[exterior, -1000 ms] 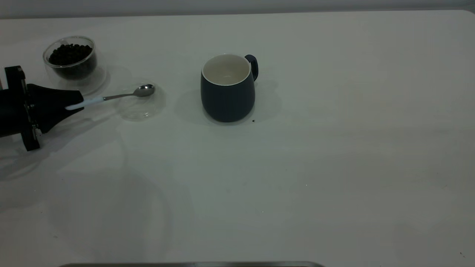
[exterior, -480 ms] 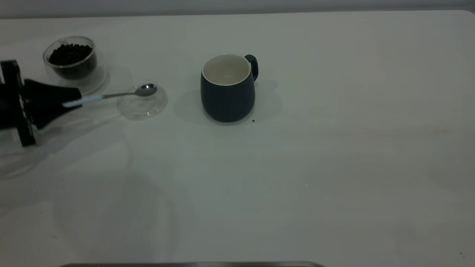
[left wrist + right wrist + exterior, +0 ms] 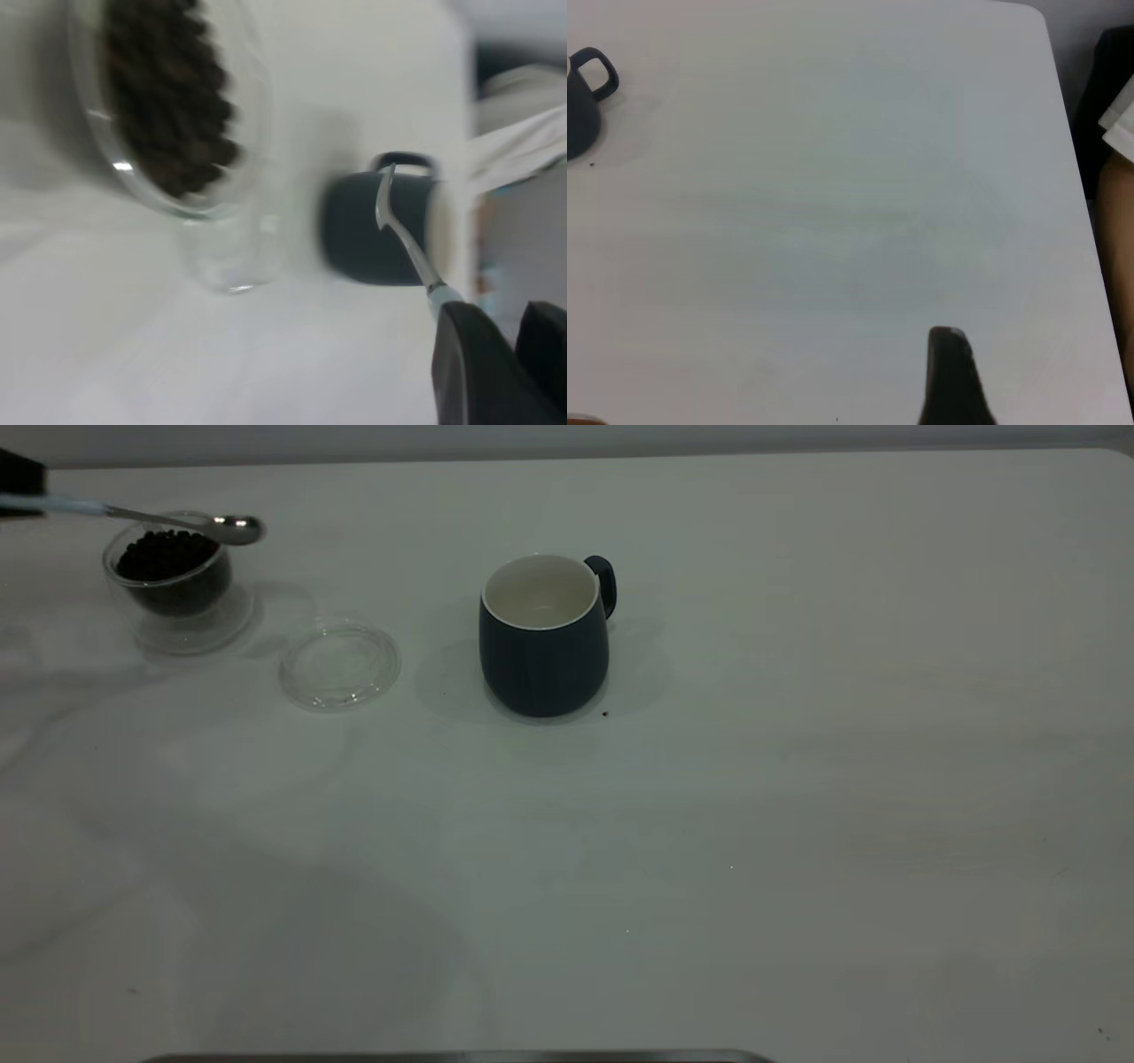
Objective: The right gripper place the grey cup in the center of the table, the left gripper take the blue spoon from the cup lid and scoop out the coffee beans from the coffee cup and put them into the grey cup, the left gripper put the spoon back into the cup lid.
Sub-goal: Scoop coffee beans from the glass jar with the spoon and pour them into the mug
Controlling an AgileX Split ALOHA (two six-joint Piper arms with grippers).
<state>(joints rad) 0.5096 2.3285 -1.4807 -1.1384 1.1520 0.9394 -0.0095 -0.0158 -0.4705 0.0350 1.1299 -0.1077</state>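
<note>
Clamped shut on the blue spoon (image 3: 177, 521), left gripper (image 3: 496, 372) near far-left corner, bowl over coffee cup (image 3: 173, 576) (ready to scoop); right gripper (image 3: 950, 376) jaws: cannot tell.

Dim, even light across a wide plain white tabletop (image 3: 797, 779). Grey wall strip (image 3: 567, 438) along 12 o'clock; dark metal edge (image 3: 461, 1057) at 6.
</note>
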